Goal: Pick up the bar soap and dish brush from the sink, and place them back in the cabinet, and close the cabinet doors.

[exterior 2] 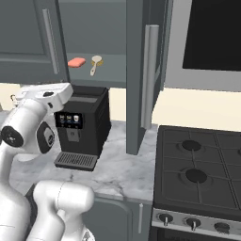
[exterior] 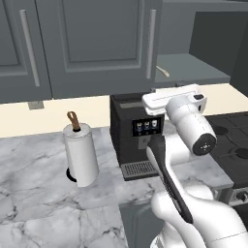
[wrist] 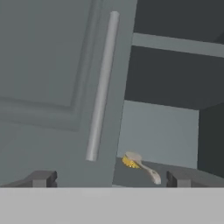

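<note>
The cabinet [exterior 2: 108,70] stood partly open above the counter, its left door [wrist: 52,78] shut and its right door [exterior 2: 141,70] swung out toward the stove [exterior 2: 197,174]. A black coffee machine [exterior 2: 82,124] sat on the marble counter [exterior: 38,193] below, with a paper towel roll [exterior: 81,152] well to its left. On the cabinet's grey shelf the dish brush [exterior 2: 95,63] lay just beside the bar soap [exterior 2: 76,62]. The gripper [wrist: 109,178] was spread wide and held nothing; in the hand view the brush [wrist: 139,165] lay beyond and between the fingertips [wrist: 41,178], nearer the right one, untouched.
</note>
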{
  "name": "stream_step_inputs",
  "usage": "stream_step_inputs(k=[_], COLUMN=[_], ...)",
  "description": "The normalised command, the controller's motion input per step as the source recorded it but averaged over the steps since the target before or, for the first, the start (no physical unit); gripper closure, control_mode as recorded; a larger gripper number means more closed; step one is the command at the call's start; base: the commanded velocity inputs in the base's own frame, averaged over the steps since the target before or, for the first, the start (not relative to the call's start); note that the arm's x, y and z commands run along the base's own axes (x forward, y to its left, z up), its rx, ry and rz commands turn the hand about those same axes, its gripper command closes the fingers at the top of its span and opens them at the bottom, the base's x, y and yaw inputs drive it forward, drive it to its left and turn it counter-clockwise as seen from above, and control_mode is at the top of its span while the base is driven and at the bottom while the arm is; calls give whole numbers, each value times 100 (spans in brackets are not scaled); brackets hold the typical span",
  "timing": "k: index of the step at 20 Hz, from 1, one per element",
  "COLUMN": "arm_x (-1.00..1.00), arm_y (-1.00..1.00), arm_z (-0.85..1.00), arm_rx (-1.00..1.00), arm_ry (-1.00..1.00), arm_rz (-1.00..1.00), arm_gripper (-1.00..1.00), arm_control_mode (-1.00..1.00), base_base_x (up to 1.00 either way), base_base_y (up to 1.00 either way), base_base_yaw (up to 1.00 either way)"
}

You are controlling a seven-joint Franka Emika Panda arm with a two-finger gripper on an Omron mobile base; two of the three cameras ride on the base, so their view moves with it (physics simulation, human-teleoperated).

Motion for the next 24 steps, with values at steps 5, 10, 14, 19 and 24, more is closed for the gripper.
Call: stream_step_inputs(k=[5,10,14,19,24], arm_x=[-58,-57,-58,-60,-54], arm_y=[-21,-21,-26,-26,-23], arm_z=[3,4,11,5,0], arm_rx=[-3,-1,0,0,0], arm_ry=[3,4,7,7,2], arm_rz=[0,0,0,0,0], arm_gripper=[-100,-100,-100,-100,-100], arm_control_mode=[-100,-100,-100,-100,-100], base_base_x=[0,0,0,0,0], base_base_y=[0,0,0,0,0], base_base_yaw=[0,0,0,0,0])
